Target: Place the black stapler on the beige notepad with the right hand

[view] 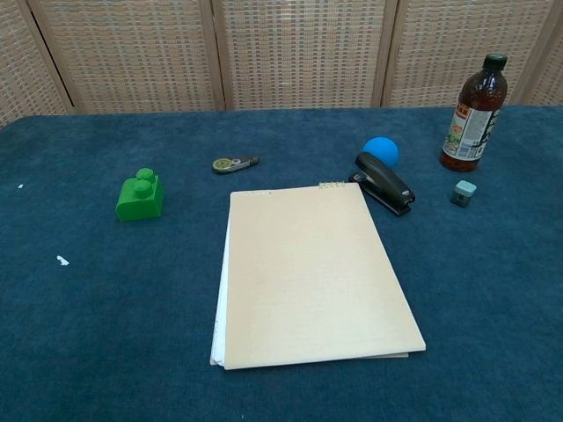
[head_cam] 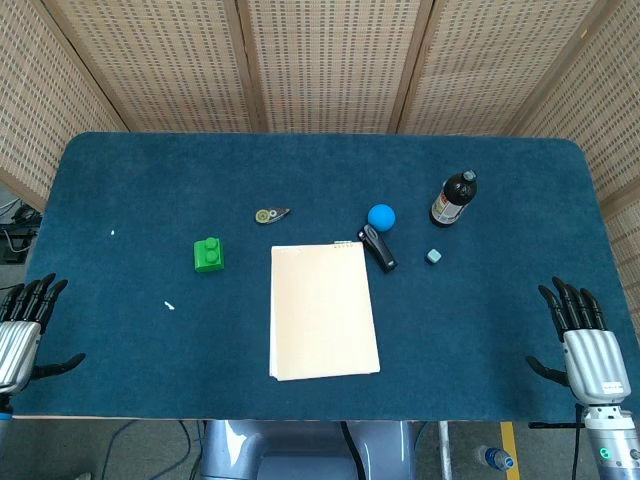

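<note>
The black stapler (head_cam: 377,247) (view: 384,183) lies on the blue cloth just off the upper right corner of the beige notepad (head_cam: 323,310) (view: 312,273), angled with its far end toward the blue ball. My right hand (head_cam: 585,339) hovers at the table's near right edge, fingers spread, holding nothing, well away from the stapler. At the near left edge my left hand (head_cam: 22,329) also has its fingers apart and holds nothing. Neither hand shows in the chest view.
A blue ball (head_cam: 381,216) (view: 381,151) sits right behind the stapler. A dark bottle (head_cam: 454,199) (view: 473,113) stands to the right, with a small grey-green block (head_cam: 433,256) (view: 463,192) near it. A green brick (head_cam: 208,254) (view: 140,195) and a correction-tape dispenser (head_cam: 271,214) (view: 235,163) lie left.
</note>
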`<state>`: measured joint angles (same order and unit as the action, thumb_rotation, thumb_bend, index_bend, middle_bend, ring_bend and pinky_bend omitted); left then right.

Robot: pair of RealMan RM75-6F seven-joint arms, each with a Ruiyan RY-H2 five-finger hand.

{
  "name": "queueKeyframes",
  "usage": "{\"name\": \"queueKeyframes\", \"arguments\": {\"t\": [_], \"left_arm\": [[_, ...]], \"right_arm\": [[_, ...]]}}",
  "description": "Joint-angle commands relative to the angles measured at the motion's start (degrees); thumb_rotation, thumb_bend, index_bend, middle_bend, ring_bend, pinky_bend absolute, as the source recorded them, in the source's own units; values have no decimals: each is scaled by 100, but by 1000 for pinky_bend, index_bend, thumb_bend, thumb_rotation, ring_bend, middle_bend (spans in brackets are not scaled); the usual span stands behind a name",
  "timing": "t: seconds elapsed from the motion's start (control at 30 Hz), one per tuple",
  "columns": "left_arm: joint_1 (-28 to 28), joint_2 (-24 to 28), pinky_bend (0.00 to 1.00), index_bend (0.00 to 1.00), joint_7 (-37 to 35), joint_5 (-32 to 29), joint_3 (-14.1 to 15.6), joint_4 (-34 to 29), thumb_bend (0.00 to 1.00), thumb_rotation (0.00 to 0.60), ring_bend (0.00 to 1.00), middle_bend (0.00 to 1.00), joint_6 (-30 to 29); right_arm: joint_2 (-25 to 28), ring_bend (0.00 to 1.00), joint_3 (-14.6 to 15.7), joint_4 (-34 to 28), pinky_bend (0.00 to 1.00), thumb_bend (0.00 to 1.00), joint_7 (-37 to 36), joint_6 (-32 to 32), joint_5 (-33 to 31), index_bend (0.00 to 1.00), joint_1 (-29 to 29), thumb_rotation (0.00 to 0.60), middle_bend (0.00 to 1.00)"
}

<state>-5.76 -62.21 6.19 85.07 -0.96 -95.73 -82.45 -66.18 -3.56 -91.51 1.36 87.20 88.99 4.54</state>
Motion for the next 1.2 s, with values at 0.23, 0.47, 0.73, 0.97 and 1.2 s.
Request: {"name": "queueKeyframes", "arguments": {"t": [0.23, 0.47, 0.73, 0.97, 1.2], "left_arm": [[68, -50, 0, 0, -122, 65, -34, 53, 0, 600, 0, 0, -191], [28, -54, 0, 0, -146, 36, -49, 91, 0, 600, 0, 0, -114], [25, -29, 0, 0, -130, -11, -42, 68, 0, 600, 0, 0, -65], [62, -30, 0, 0, -234, 25, -73, 86, 0, 600, 0, 0, -188], [50, -50, 0, 0, -260, -18, -118, 133, 0, 600, 0, 0, -193]], "right_arm": [[31, 0, 74, -76, 26, 196, -181, -159, -23, 0, 19, 600, 0], [57, 0, 49, -105, 26, 196, -186, -231, -88, 0, 51, 600, 0], [66, 0, 83, -140, 27, 196, -156, -204, -33, 0, 35, 600, 0], [31, 0, 73, -248, 27, 196, -113, -245, -4, 27, 82, 600, 0], [22, 0, -208, -871, 38, 195, 496, -722, -131, 174, 538, 600, 0]]}}
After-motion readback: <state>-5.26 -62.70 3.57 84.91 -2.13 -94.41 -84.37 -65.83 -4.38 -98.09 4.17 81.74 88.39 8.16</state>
